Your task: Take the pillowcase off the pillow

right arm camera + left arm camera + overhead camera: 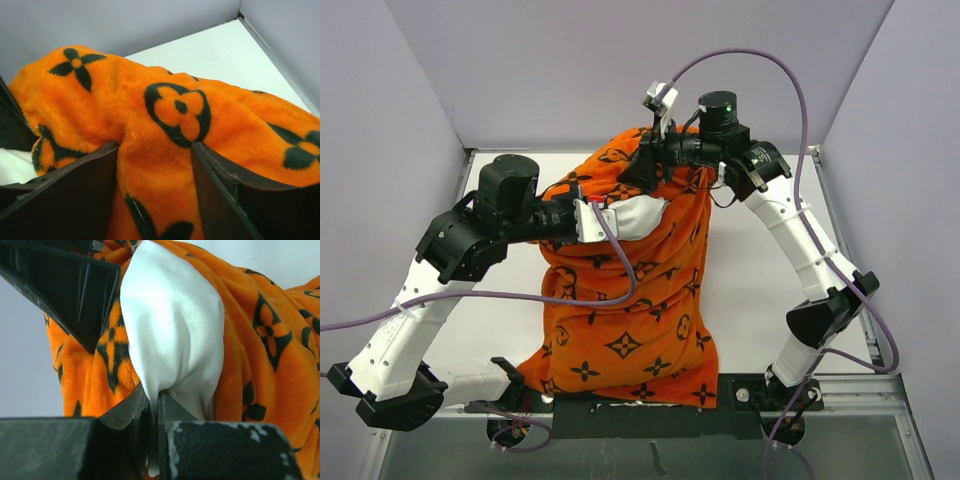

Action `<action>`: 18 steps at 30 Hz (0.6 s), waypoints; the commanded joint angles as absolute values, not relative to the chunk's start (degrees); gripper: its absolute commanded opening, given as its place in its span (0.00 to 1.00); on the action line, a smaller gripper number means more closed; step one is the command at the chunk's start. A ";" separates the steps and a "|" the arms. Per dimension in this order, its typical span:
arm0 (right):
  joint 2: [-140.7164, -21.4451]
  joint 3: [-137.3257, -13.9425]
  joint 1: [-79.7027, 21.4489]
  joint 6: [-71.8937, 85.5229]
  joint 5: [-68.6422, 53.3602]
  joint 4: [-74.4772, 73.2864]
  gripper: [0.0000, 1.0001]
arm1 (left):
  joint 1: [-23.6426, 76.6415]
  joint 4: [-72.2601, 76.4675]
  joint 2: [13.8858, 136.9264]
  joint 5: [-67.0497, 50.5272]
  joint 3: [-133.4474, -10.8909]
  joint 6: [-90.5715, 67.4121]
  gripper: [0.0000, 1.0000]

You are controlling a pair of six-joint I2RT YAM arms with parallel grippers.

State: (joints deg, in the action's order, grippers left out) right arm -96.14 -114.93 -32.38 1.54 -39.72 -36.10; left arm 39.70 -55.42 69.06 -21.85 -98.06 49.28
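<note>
"What's got hold of what?"

"The left gripper (155,405) is clamped on the pillow (172,325), on its white corner poking from the pillowcase (630,300) mid-table. The right gripper (155,165) has its jaws apart around an orange fold."

"The risk?"

"Nothing pins the pillowcase, so I'd guess it rides along. There's bare table (750,290) to the right, but the back wall (620,60) is close."

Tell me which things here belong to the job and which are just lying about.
Job: pillowcase, pillow, left pincer pinching the pillow, right pincer astride a pillowcase fold.
Lying about: purple cables, table.
</note>
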 commanded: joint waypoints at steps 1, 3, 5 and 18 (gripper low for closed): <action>-96.81 -120.74 -32.26 0.08 -42.50 -38.01 0.46 | 41.81 -54.58 67.81 -23.57 -98.59 49.89 0.00; -97.49 -121.29 -31.41 1.30 -40.49 -36.82 0.19 | 42.68 -54.80 67.60 -23.05 -98.61 50.11 0.00; -97.47 -120.83 -29.75 4.14 -38.25 -33.82 0.06 | 43.68 -55.06 67.44 -22.46 -98.41 50.61 0.00; -100.70 -122.68 -23.53 9.90 -10.69 -26.11 0.00 | 53.07 -56.27 64.22 -16.13 -97.00 54.48 0.00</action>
State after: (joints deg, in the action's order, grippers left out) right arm -99.39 -120.57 -27.31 9.50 -26.46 -32.16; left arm 49.17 -54.94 68.62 -14.81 -96.68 53.25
